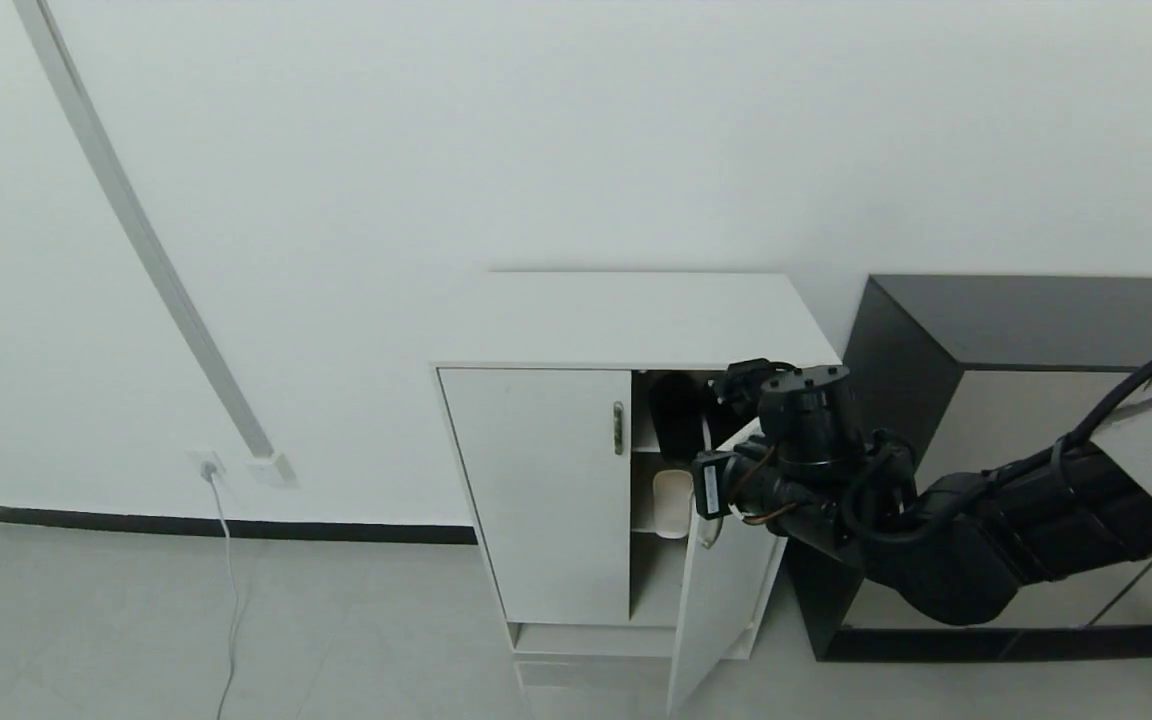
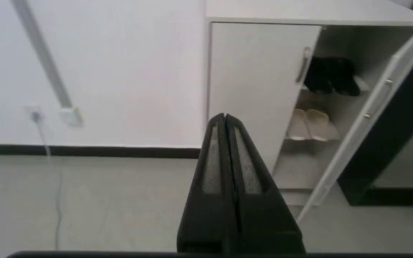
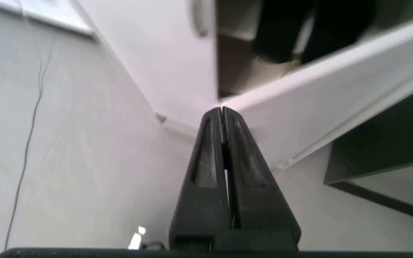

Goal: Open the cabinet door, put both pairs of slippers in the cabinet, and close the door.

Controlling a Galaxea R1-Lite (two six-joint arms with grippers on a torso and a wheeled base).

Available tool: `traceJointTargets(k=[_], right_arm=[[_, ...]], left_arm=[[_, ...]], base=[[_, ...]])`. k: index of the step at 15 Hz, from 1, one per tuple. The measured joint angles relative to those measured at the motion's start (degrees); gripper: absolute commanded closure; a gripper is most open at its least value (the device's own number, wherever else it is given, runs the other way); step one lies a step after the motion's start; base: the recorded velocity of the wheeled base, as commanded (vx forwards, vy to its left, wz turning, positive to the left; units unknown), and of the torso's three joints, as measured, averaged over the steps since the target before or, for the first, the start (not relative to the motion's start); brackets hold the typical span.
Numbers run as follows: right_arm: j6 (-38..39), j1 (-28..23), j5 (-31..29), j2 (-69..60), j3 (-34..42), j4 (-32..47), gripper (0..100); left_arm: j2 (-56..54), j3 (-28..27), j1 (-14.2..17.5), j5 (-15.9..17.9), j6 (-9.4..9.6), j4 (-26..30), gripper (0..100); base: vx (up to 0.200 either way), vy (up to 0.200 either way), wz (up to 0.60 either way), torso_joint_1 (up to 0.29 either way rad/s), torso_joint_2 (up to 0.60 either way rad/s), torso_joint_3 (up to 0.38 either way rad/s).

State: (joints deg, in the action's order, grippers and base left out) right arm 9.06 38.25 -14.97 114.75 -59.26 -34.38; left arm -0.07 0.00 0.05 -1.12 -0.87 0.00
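**A:** Where do we find the two pairs of slippers?

**B:** We see both inside the cabinet (image 1: pixel 636 320). The black slippers (image 2: pixel 325 74) sit side by side on the upper shelf. The pale slippers (image 2: pixel 323 126) sit side by side on the shelf below.

**A:** And how do we find the doors?

**B:** The left door (image 1: pixel 536 490) is shut, with its handle (image 1: pixel 618 428) upright at its inner edge. The right door (image 1: pixel 726 590) is swung out from the cabinet front, so we look past it onto the shelves.

**A:** Where do we have the right gripper?

**B:** The right gripper (image 3: pixel 223 115) is up at the top of the right door, near the upper shelf. Its fingers are pressed together and grasp nothing. In its own wrist view the tips point at the door's edge, but we cannot tell whether they touch it.

**A:** And the left gripper?

**B:** The left gripper (image 2: pixel 224 122) hangs above the floor (image 1: pixel 236 620), well apart from the cabinet and facing its front. Its fingers are clenched on nothing too.

**A:** What else do we see around the cabinet?

**B:** A dark unit (image 1: pixel 906 330) stands just beside it on the right. On the wall to the left we see a socket (image 1: pixel 206 466), with a cable (image 1: pixel 232 590) running down from it onto the floor
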Motion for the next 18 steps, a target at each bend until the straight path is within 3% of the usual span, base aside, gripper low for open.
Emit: traceJointTargets(k=[3, 6, 14, 18], right_arm=[[-0.8, -0.6, -0.5, -0.1, 1.0, -1.7, 100], [-2.1, -1.2, -0.6, -0.6, 2.0, -1.8, 100], [-2.4, -1.3, -0.6, -1.2, 3.5, -1.8, 100], [-3.6, -1.2, -0.4, -2.2, 8.3, -6.0, 100]], left_arm=[[0.0, 0.0, 0.0, 0.0, 0.0, 0.0, 100], [0.0, 0.0, 0.1, 0.0, 0.0, 0.0, 100], [0.0, 0.0, 0.1, 0.0, 0.05, 0.0, 100], [0.0, 0.0, 0.1, 0.0, 0.09, 0.0, 100]], base=[[0.0, 0.0, 0.0, 0.0, 0.0, 0.0], [0.0, 0.0, -0.6, -0.004, 0.0, 0.004], [0.0, 0.0, 0.0, 0.0, 0.0, 0.0], [0.2, 0.0, 0.0, -0.004, 0.0, 0.006]])
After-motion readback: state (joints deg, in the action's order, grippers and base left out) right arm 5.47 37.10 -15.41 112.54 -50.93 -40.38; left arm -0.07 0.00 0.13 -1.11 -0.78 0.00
